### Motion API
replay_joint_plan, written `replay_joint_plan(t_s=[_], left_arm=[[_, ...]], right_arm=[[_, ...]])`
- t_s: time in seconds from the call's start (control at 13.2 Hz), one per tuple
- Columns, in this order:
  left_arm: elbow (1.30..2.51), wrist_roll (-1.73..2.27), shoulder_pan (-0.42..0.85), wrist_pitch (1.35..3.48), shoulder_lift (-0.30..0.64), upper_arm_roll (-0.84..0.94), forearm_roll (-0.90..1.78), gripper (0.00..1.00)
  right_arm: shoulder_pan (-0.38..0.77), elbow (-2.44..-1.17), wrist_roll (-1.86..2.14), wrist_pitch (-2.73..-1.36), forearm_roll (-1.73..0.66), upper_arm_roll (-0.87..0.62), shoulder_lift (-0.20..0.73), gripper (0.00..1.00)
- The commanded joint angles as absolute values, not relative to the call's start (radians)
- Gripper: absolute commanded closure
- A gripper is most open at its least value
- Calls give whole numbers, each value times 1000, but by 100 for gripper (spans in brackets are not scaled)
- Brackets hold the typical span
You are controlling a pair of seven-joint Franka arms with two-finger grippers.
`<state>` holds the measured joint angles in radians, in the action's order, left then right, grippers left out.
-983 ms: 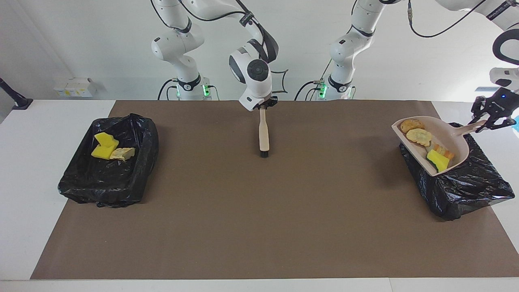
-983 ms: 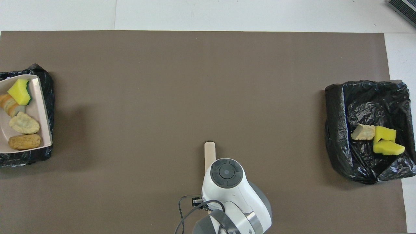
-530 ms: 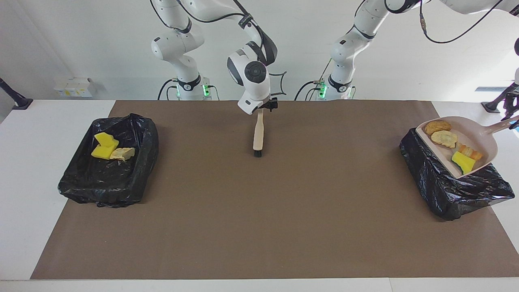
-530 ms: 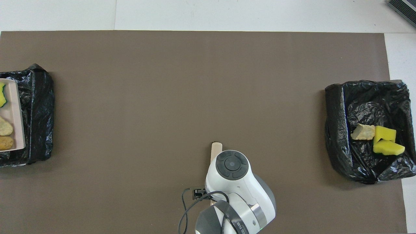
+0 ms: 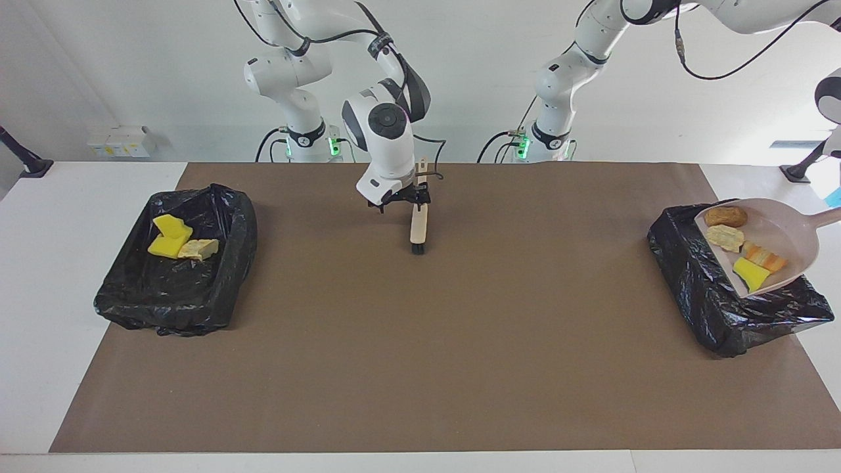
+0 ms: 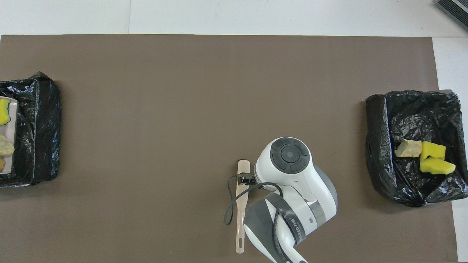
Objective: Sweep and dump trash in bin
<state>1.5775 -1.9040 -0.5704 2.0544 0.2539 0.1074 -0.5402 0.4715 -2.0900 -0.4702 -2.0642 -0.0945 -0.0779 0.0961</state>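
Tipping the dustpan (image 5: 782, 233) steeply should slide the scraps (image 5: 739, 243) into the bag (image 5: 696, 282); left jaws out of sight, right gripper (image 5: 409, 197) open above the brush (image 5: 418, 226).

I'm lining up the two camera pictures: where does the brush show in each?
Facing view: brush lies mid-mat, near the robots' edge, bristles pointing away from them.
Overhead view: brush low in the picture, beside the right arm's wrist.
Shared landmark: the bin with yellow scraps at the right arm's end.
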Motion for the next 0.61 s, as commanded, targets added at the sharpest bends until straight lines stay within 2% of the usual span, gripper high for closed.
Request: replay_joint_plan(t_s=[0.0, 0.15, 0.53], left_arm=[[1672, -1788, -529, 2089, 186, 97, -647, 100], [1661, -1723, -476, 2033, 183, 97, -744, 100], [1652, -1689, -466, 2019, 129, 104, -895, 100]], right_arm=[[390, -2082, -401, -2069, -22, -84, 49, 0], [332, -2082, -370, -2068, 9, -84, 15, 0], [180, -2056, -309, -2049, 67, -84, -69, 0]])
